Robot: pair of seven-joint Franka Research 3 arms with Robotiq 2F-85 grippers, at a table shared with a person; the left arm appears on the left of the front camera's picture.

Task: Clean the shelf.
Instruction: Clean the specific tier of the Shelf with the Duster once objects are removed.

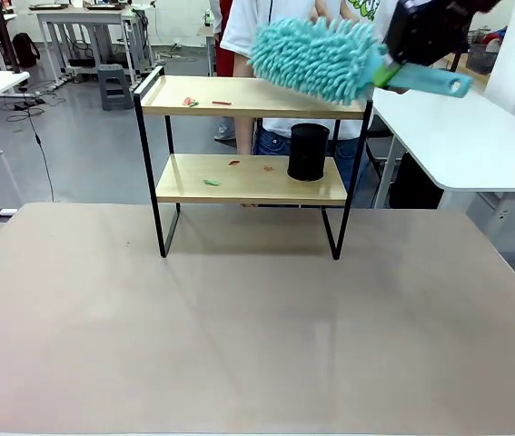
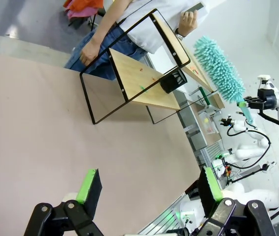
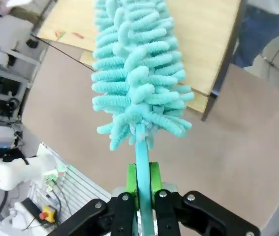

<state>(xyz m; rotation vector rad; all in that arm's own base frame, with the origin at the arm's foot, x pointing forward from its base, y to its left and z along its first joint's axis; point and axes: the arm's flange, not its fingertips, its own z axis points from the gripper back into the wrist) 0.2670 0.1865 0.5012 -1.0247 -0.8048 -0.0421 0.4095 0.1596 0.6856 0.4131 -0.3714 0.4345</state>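
Right gripper [image 3: 143, 181]: green pads [image 3: 132, 177] clamped on the thin teal handle [image 3: 142, 147] of the duster [image 3: 137, 73]. The handle runs crosswise between the fingers. In the front view this gripper sits high at the upper right, above shelf height. The duster points toward picture left, head a bit higher than the handle end. The head is a fat oblong of soft teal chenille noodles; the handle is smooth plastic.

Duster head is over the right end of the top board [image 1: 248, 97]. Can't tell whether the fibres touch it.

Left gripper [image 2: 150, 187]: jaws spread wide, nothing between them. It hangs over the table [image 1: 239, 318], well apart from the shelf [image 1: 153, 163], with the view rolled so the shelf sits tilted.

Shelf stands upright at the far middle of the table. It has two light wood boards, smooth with visible grain, in a thin black metal frame on four legs. The left end of the frame has a raised rail.

Small red and green scraps [image 1: 191, 102] lie on the left half of the top board, with more on the lower board [image 1: 184, 186]. A matte black cylinder [image 1: 308, 151] stands upright right of centre on the lower board.

Table top is flat, matte grey-beige. A person [image 1: 243, 27] in a white top and blue jeans stands just behind the shelf.
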